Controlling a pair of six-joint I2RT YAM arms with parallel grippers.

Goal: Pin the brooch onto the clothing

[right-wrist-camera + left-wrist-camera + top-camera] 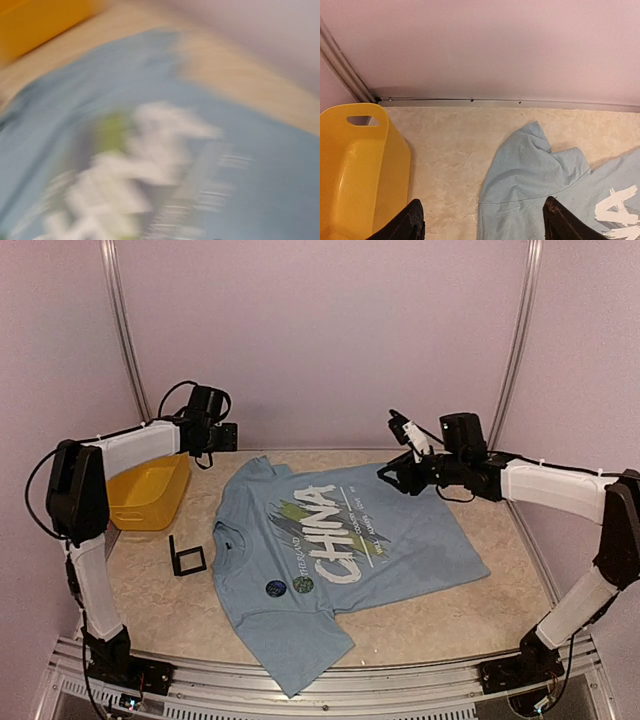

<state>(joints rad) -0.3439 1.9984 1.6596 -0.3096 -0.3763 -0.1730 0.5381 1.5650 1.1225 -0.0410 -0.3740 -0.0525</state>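
**Shirt spread flat, two brooches on it, arms held above**

At the far left a yellow bin [150,495] stands on the table [450,610]. The left gripper [228,437] hangs just right of the bin's far end, jaws spread wide with nothing between them. A small black frame [187,557] lies just left of the T-shirt [400,555], which is spread flat mid-table. A dark round brooch [276,588] and a greenish round brooch [304,584] sit side by side on its chest. The right gripper [392,478] hovers over the shirt's far right edge; its jaws are partly open.
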